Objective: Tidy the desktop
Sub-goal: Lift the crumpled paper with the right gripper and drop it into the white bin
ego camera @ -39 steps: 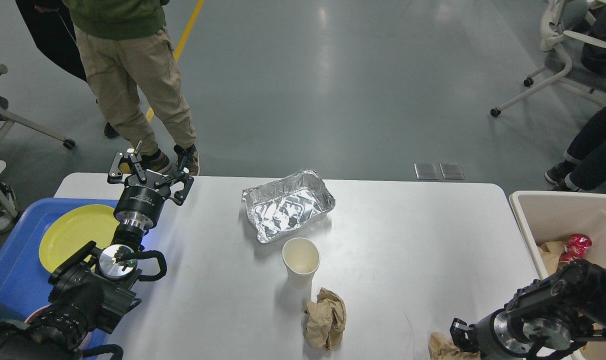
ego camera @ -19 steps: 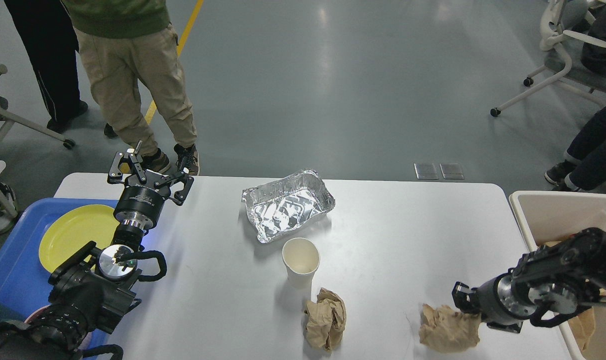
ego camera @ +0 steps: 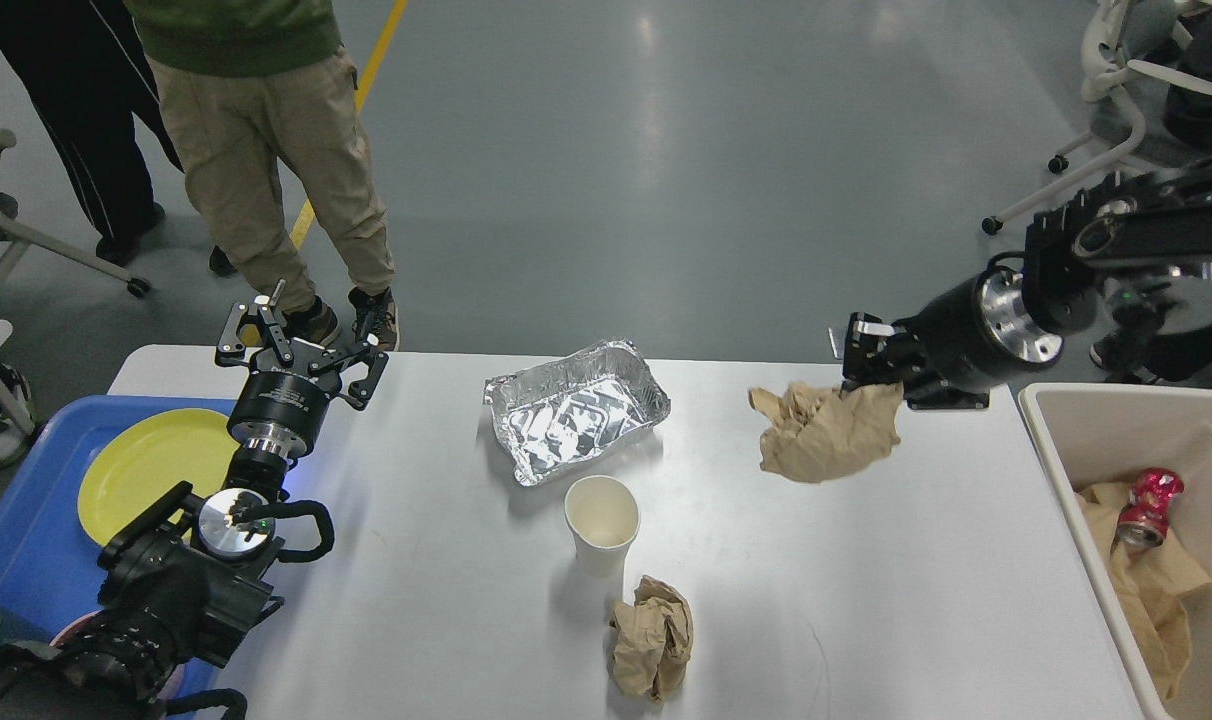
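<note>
The desktop point(ego camera: 866, 580) is a wide white table. My right gripper point(ego camera: 866, 375) is raised above its right part, shut on a crumpled brown paper wad point(ego camera: 826, 432) that hangs below it. A second crumpled brown paper point(ego camera: 652, 635) lies near the front, just below a white paper cup point(ego camera: 602, 524) that stands upright. An empty foil tray point(ego camera: 576, 408) sits behind the cup. My left gripper point(ego camera: 301, 350) stands open over the table's far left corner, holding nothing.
A blue tray point(ego camera: 26, 540) with a yellow plate point(ego camera: 146, 465) sits at the left edge. A beige bin point(ego camera: 1086, 420) at the right holds brown paper and a red can point(ego camera: 1146, 497). People stand beyond the far left edge; a chair stands far right.
My right arm has lifted the brown paper wad from the table's front right and carried it up and back. The left arm has not moved.
</note>
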You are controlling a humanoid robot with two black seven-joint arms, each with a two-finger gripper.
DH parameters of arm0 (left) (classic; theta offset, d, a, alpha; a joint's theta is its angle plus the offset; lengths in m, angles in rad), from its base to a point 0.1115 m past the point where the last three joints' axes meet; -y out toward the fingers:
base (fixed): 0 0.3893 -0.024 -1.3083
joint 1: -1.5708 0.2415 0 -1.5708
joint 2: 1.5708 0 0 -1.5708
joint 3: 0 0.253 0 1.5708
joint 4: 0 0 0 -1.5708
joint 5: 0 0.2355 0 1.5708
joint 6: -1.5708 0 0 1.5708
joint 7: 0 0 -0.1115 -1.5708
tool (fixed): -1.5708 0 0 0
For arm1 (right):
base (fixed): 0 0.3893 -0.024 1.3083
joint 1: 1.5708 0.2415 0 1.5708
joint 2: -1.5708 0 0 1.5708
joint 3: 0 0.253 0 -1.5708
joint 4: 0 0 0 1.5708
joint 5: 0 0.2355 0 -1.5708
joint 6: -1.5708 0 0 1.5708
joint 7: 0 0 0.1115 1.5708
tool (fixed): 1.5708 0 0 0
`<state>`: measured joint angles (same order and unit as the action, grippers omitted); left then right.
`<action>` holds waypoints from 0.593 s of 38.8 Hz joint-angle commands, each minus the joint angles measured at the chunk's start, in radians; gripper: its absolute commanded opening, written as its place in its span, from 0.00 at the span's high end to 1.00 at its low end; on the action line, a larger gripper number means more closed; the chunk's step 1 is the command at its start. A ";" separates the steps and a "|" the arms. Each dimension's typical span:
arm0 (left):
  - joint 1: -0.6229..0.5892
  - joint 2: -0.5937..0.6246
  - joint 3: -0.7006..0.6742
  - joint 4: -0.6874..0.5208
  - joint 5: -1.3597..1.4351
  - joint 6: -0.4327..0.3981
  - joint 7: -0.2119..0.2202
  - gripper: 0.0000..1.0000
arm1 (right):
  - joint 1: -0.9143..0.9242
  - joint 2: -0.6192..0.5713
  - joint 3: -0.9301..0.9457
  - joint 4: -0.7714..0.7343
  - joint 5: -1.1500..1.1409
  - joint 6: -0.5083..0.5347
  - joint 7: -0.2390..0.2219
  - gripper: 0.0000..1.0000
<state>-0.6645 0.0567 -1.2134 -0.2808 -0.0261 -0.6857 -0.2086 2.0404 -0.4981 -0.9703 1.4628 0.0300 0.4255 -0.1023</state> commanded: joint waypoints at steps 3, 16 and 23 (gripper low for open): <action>0.000 0.000 0.000 0.002 0.000 0.000 0.000 0.04 | 0.011 0.018 -0.007 -0.021 -0.047 -0.008 0.000 1.00; 0.000 0.000 0.000 0.002 0.000 0.000 0.000 0.04 | -0.442 -0.039 -0.064 -0.480 -0.079 -0.094 -0.004 1.00; 0.000 0.000 0.000 0.002 0.000 0.000 0.000 0.04 | -0.809 -0.039 -0.051 -0.946 -0.059 -0.183 -0.013 1.00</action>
<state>-0.6644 0.0568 -1.2134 -0.2791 -0.0261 -0.6857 -0.2086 1.4337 -0.5370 -1.0321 0.7813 -0.0434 0.2947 -0.1092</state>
